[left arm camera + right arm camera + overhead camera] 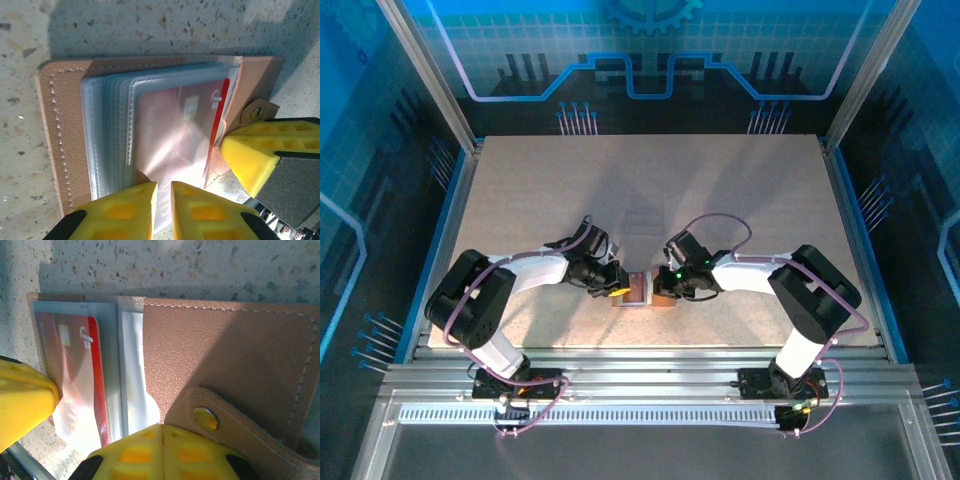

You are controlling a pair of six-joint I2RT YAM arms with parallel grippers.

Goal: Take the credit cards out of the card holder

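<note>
The left gripper (164,194) had its yellow fingers (120,210) drawn nearly together with only a thin slit between them. The near edge of the top sleeve (165,86) ran under that slit, with nothing pinched between the fingers. The fingers covered that end of the red card (175,130) inside it. Just beyond the fingertips the card lay flat in the sleeve, its print washed out by glare, with only a chip and a white mark readable. To the left of the fingers more clear sleeves (100,140) were stacked beneath, and what they held could not be made out. All of this lay on the open card holder (62,125), whose brown leather bordered the sleeves beyond and to the left of the fingers, on the speckled table (150,25).

The right gripper (162,432) had its fingers pressed together with no gap. Their tips sat at the near edge of the holder's brown flap (225,350), just beside the clasp tab (206,418) with its metal snap. Whether they nipped the leather was hidden beneath them. The flap covered everything to the right of those fingers. To their left the red card showed, one edge under a finger of the left gripper.

From above, the two grippers were at opposite ends of the holder, which showed in the gap between them.
</note>
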